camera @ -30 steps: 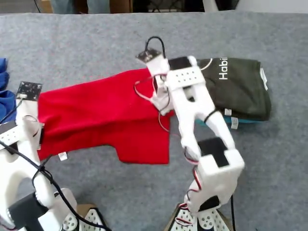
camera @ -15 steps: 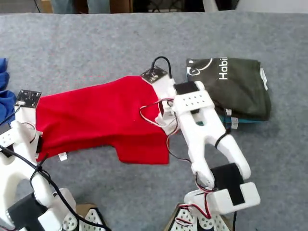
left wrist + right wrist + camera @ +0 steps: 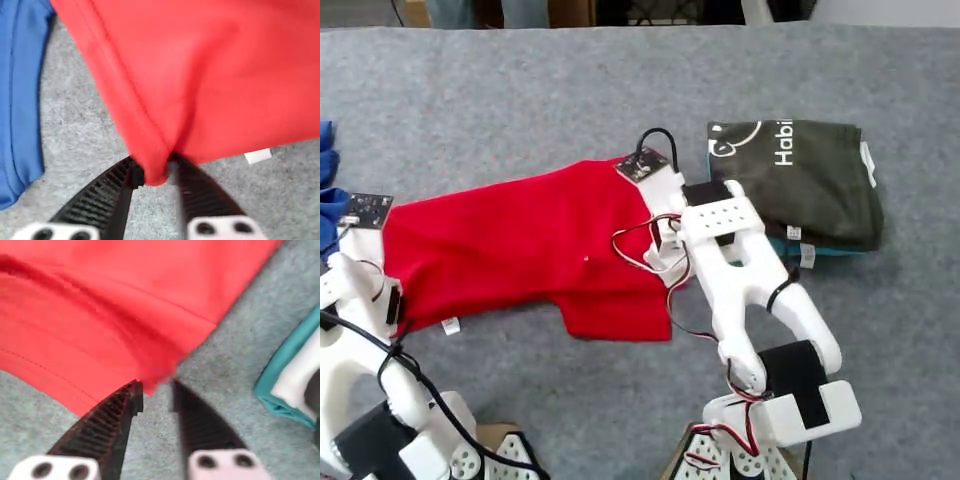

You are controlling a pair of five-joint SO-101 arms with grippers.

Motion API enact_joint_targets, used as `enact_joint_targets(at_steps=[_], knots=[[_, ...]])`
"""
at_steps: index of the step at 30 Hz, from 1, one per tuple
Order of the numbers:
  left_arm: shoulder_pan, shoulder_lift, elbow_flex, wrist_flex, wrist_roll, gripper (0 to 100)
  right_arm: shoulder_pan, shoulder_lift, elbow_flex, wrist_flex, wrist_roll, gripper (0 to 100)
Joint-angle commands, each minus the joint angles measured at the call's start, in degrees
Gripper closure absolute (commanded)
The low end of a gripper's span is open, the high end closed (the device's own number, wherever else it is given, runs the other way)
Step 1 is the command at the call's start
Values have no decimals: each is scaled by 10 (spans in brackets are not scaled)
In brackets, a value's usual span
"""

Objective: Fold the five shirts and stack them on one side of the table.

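We see a red shirt (image 3: 530, 250) stretched lengthwise across the middle of the bench (image 3: 520, 90). On the right arm's side, a folded dark green shirt (image 3: 810, 185) tops a teal shirt (image 3: 840, 250). A blue shirt (image 3: 328, 200) lies at the left edge.

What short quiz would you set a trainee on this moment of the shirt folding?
1. True or false: the red shirt lies on top of the green shirt.
2. What does the left gripper hold? A the green shirt; B the red shirt; C nothing.
3. Fill in: the shirt edge showing beneath the green shirt is ___.
Key: 1 false; 2 B; 3 teal.
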Motion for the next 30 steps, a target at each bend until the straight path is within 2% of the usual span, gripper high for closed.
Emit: enact_joint_targets(at_steps=[1,3,5,7,8,10,13,18,21,24,27,30], knots=[[-5,-19,-43,9,1,812,-3,-23,-18,25,3,737],[-10,-19,-70,36,-17,834,-3,-23,-37,47,-1,742],[-16,-19,-109,69,-35,902,-3,-22,-59,69,-3,797],[-24,-18,-156,96,-33,980,-12,-18,-91,75,-7,937],[-28,-18,-175,104,-19,959,-18,-15,-108,73,-20,995],[-27,-18,-214,111,34,974,-40,-2,-137,62,-62,947],[-7,-12,-258,112,90,971,-84,52,-189,27,-113,985],[83,-11,-257,107,150,971,-133,220,-295,-22,-151,985],[132,-11,-226,66,171,971,-144,320,-372,-20,-169,985],[148,-11,-198,41,171,971,-158,376,-440,39,-180,985],[153,-11,-185,68,149,971,-179,389,-480,124,-179,985],[146,-12,-173,72,149,971,-186,382,-483,155,-179,985]])
